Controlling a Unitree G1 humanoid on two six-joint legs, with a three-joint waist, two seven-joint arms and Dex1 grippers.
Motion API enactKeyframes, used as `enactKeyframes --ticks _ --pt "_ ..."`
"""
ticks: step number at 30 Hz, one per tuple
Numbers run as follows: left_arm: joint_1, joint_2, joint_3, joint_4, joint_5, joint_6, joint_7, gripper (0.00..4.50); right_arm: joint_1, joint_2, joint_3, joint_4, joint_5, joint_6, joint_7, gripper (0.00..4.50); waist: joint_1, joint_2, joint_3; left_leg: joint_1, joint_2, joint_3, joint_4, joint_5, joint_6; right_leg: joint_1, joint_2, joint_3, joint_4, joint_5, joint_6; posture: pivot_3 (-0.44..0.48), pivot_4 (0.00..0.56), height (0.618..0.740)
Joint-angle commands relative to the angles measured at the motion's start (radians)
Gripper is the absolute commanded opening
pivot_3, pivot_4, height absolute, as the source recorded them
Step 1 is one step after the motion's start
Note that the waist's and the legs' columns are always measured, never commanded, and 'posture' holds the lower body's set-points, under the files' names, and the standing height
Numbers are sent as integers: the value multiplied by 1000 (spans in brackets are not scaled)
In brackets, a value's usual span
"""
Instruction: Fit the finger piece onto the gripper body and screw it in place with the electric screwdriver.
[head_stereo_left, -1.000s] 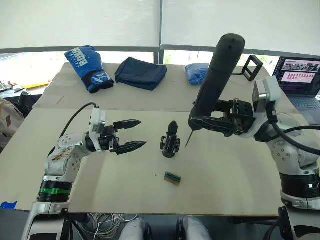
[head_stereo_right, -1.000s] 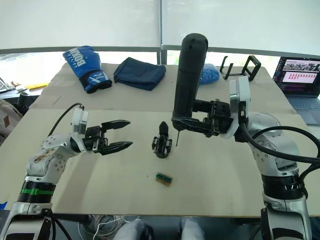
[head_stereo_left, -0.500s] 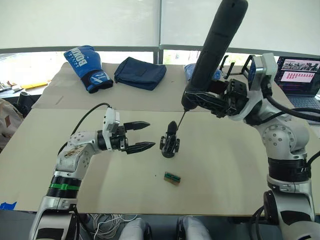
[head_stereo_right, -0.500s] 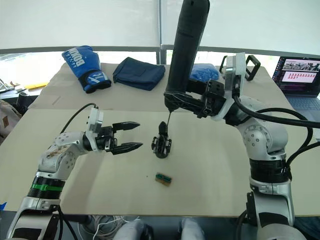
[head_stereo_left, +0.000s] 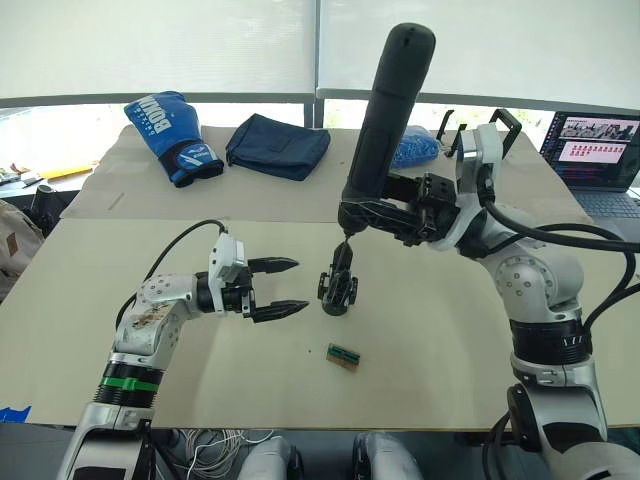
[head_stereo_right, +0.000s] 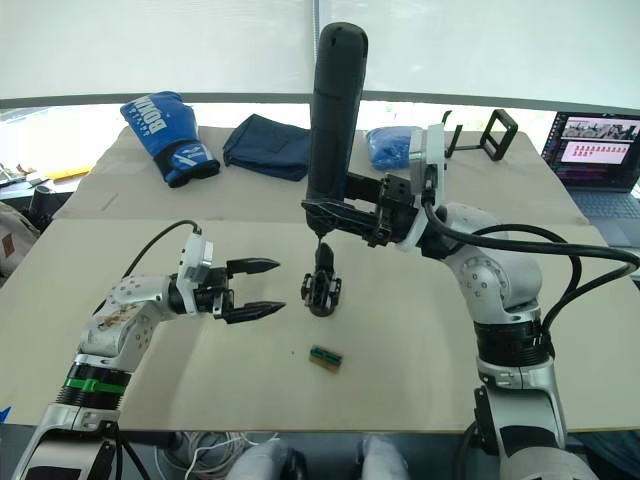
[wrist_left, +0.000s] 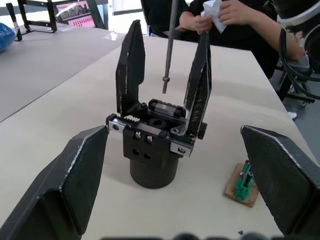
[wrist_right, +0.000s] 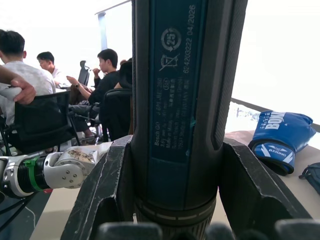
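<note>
- Two pincers in my head feed: right pincer clamped on the electric screwdriver, near-upright, rounded end up.
- Thin metal bit hangs tip-down between the two upright fingers on the gripper body; I can't tell if the tip touches anything.
- Gripper body stands upright on its round base, mid bench.
- Finger piece looks seated on the body; can see the screws.
- Left pincer is spread wide, holding nothing, level with the body and near it on its left, not touching.
- Small green-brown block lies flat on the bench, just in front of the body.
- Blue boxing glove, dark folded cloth at far side.
</note>
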Motion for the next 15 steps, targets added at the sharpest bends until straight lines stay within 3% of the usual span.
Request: enactKeyframes --ticks 1,15 --pt "-2 -2 -3 1 11 -27 -9 4500 -29 8 -6 -36 -17 -38 2 1940 -1 0 0 0 0 0 0 0 0 0 0 0 0 0 0 0 150 740" --pt "36 -13 -28 8 40 -64 -10 4500 -6 31 3 -68 2 8 7 1940 -3 0 0 0 0 0 0 0 0 0 0 0 0 0 0 0 150 740"
